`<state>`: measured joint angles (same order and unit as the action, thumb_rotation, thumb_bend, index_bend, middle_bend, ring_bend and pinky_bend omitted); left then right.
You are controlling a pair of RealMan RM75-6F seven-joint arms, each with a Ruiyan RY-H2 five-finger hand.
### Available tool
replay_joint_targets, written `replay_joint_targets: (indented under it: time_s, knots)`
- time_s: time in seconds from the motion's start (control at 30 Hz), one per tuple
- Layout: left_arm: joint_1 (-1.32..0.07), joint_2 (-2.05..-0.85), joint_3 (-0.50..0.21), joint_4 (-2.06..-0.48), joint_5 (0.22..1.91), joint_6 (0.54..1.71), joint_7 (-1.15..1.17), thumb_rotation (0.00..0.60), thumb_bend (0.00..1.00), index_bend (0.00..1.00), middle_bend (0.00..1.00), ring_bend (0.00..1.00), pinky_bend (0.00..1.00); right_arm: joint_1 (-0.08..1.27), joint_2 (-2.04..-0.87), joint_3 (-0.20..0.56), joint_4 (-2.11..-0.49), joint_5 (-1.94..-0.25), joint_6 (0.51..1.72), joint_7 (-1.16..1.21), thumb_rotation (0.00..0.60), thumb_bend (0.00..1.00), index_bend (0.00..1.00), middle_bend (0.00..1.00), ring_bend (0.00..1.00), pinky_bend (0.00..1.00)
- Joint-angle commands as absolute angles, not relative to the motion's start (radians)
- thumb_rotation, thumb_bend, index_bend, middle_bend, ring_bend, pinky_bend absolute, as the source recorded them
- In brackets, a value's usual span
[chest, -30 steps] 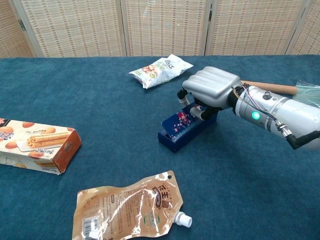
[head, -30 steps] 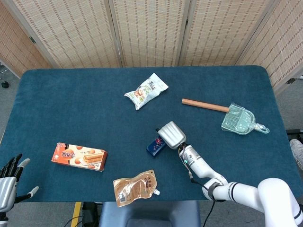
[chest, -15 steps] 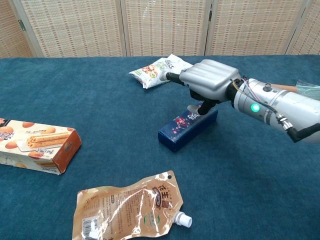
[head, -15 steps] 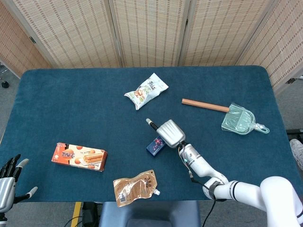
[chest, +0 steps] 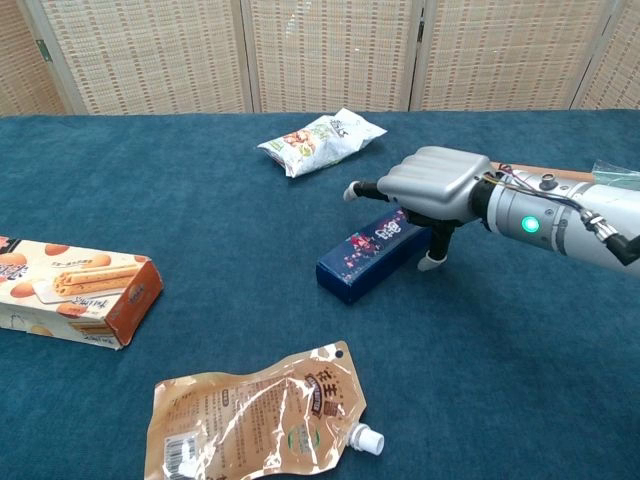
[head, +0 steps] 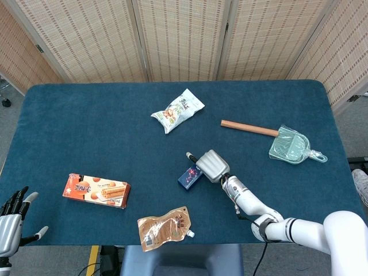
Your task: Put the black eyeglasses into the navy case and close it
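The navy case (chest: 372,256) with a floral lid lies closed near the table's middle, also seen as the case (head: 188,176) in the head view. My right hand (chest: 428,187) hovers over its right end with fingers stretched left and the thumb (chest: 433,260) hanging down beside the case; whether it touches the lid I cannot tell. In the head view the right hand (head: 211,165) covers the case's right end. My left hand (head: 11,221) stays at the near left edge, fingers spread, holding nothing. No black eyeglasses show in either view.
An orange biscuit box (head: 96,190) lies at the left, a brown spout pouch (head: 164,229) at the near edge, and a snack bag (head: 177,110) behind the case. A wooden-handled green dustpan (head: 290,144) lies at the right.
The case stood open with my right hand's fingers in it; its lid is now down. The hand has stayed low at the case's right end.
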<state>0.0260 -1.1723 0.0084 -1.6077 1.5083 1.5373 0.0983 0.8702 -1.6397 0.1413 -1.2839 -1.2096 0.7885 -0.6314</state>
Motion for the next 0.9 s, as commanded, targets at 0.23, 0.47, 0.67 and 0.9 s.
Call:
replay_joint_targets:
  time_s: [0.23,0.47,0.67,0.9]
  knots:
    - [0.028,-1.170,0.010,-1.608,1.505,1.537,0.091,0.600,0.19,0.18,0.06,0.04,0.18,0.912,-1.674,0.160,-1.255,-1.136,0.772,-0.671,0.600,0.36,0.54,1.00,1.00,1.00]
    - [0.024,-1.172,0.009,-1.609,1.511,1.535,0.093,0.600,0.19,0.18,0.06,0.04,0.18,0.903,-1.665,0.157,-1.258,-1.117,0.803,-0.656,0.600,0.38,0.59,1.00,1.00,1.00]
    - [0.014,-1.174,0.006,-1.615,1.519,1.530,0.097,0.600,0.19,0.18,0.06,0.04,0.18,0.874,-1.621,0.149,-1.312,-1.118,0.844,-0.624,0.600,0.25,0.02,0.99,1.00,1.00]
    - [-0.007,-1.182,-0.007,-1.613,1.526,1.517,0.097,0.600,0.19,0.18,0.06,0.04,0.18,0.770,-1.529,0.145,-1.409,-1.157,1.028,-0.576,0.600,0.24,0.00,0.95,1.00,1.00]
